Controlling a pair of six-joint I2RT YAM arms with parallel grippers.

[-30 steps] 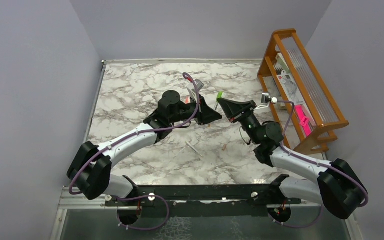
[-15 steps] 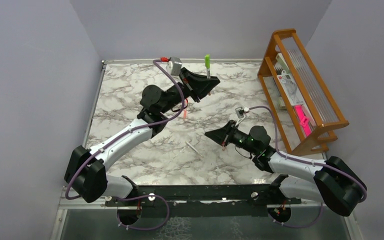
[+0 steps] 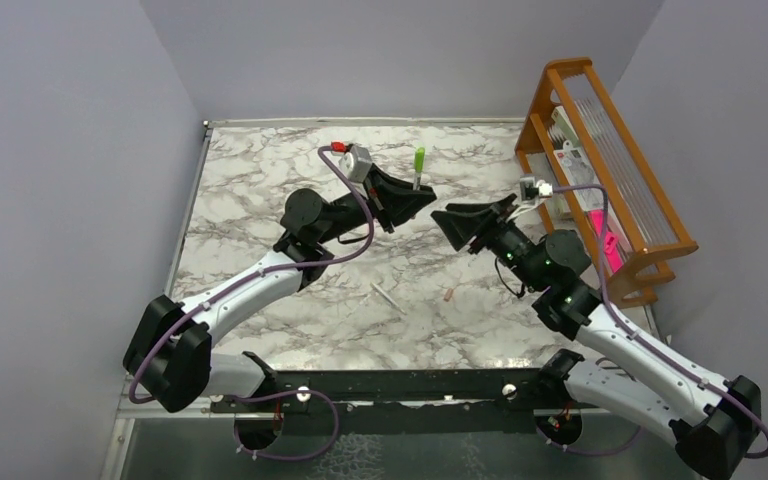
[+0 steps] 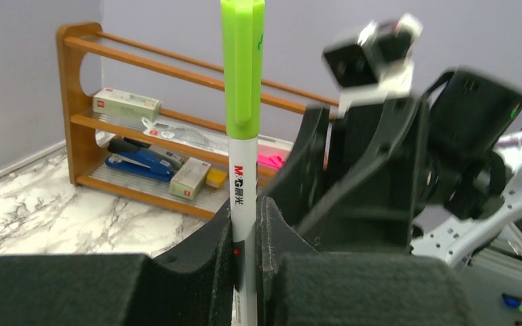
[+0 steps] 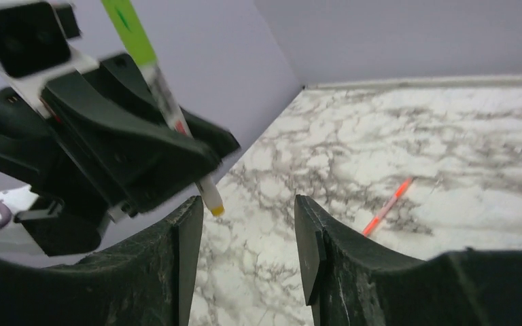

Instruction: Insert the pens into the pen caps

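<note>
Above the far middle of the marble desk (image 3: 250, 180), my left tool (image 3: 420, 198) is clamped on a white-barrelled pen (image 4: 243, 187) and holds it upright; a green cap (image 4: 242, 68) sits on the pen's upper end; from the right wrist view I can see its yellowish lower end poking out below the jaws; my right tool (image 3: 442, 216) stands just beside the left one and faces it, jaws parted with nothing between them; down on the desk an orange-red pen (image 5: 385, 207) lies flat by itself; nearer the arm bases a whitish pen (image 3: 385, 297) lies at a slant; a tan cap (image 3: 448, 296) lies near it to the right, the two apart; along the right edge stands a wooden rack (image 3: 628, 288) with stationery on its shelves.
</note>
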